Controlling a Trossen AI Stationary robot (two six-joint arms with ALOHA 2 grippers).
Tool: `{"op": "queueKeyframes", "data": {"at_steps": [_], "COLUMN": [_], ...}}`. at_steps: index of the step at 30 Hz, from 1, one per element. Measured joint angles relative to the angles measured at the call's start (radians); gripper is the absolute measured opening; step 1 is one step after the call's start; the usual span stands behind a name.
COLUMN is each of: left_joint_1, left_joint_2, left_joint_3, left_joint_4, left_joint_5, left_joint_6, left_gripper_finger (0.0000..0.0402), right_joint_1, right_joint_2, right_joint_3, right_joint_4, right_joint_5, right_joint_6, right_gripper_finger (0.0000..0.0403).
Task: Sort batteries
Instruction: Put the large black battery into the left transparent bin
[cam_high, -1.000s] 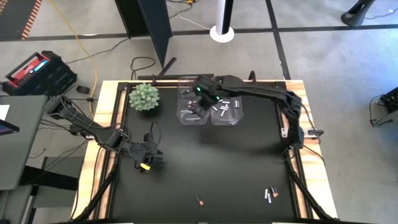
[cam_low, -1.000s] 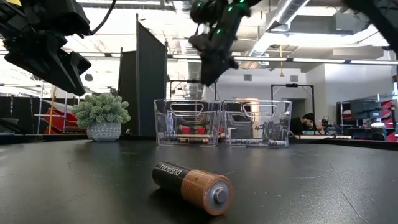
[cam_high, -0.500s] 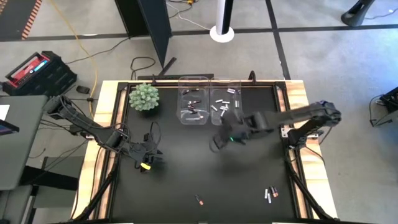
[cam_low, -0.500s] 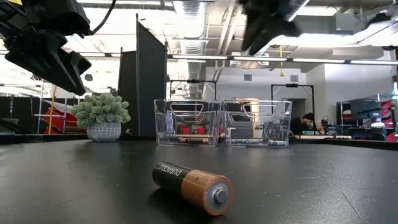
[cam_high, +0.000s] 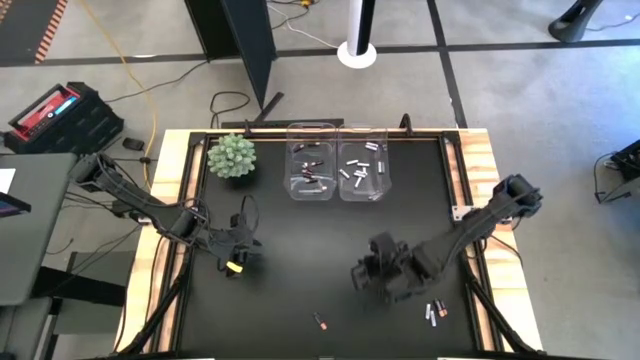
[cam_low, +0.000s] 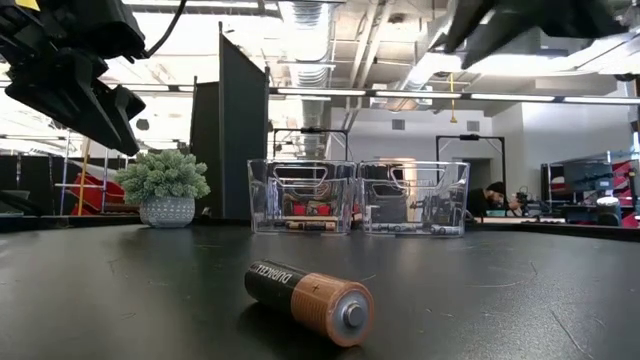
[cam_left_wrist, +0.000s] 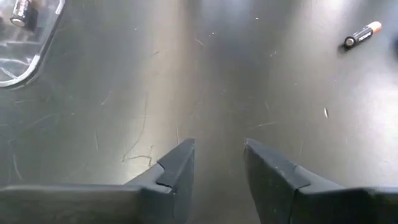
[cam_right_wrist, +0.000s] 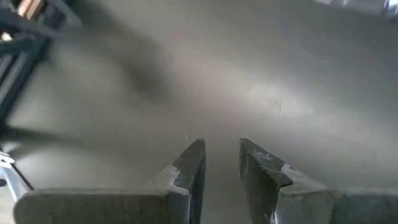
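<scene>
The right gripper (cam_high: 360, 277) hangs over the mat (cam_high: 300, 240) near loose batteries (cam_high: 436, 311), fingers parted, empty. The left gripper (cam_high: 236, 264) waits, parted and empty

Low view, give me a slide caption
Lone copper-ended battery lying on the black table before two clear bins.

I counted two clear bins (cam_high: 311, 175), one potted plant (cam_high: 232, 156) and two arms. Loose batteries on the mat: one alone (cam_high: 321, 321), four clustered (cam_high: 436, 311); binned ones too small to count.
</scene>
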Motion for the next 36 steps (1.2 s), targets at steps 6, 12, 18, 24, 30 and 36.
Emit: {"op": "queueKeyframes", "data": {"at_steps": [6, 12, 18, 24, 30, 36], "left_joint_1": [0.000, 0.000, 0.000, -0.001, -0.001, -0.013], "left_joint_2": [0.000, 0.000, 0.029, 0.237, 0.505, 0.715], "left_joint_3": [0.000, 0.007, 0.113, 0.285, 0.507, 0.735], "left_joint_4": [0.013, 0.026, 0.006, -0.097, -0.133, -0.160], "left_joint_5": [-0.025, 0.028, 0.050, 0.049, 0.067, 0.132], "left_joint_6": [-0.010, 0.032, 0.107, 0.178, 0.198, 0.321], "left_gripper_finger": [0.0161, 0.0159, 0.0160, 0.0159, 0.0160, 0.0159], "right_joint_1": [0.089, 0.147, 0.178, 0.192, 0.225, 0.313], "right_joint_2": [0.103, 0.165, 0.160, 0.153, 0.153, 0.153], "right_joint_3": [0.000, 0.000, 0.001, 0.000, 0.000, 0.000], "right_joint_4": [0.066, 0.150, 0.029, -0.099, -0.105, -0.110], "right_joint_5": [0.000, -0.011, -0.100, -0.185, -0.201, -0.201], "right_joint_6": [0.123, 0.162, 0.242, 0.246, 0.165, 0.140], "right_gripper_finger": [0.0114, 0.0110, 0.0108, 0.0108, 0.0108, 0.0108]}}
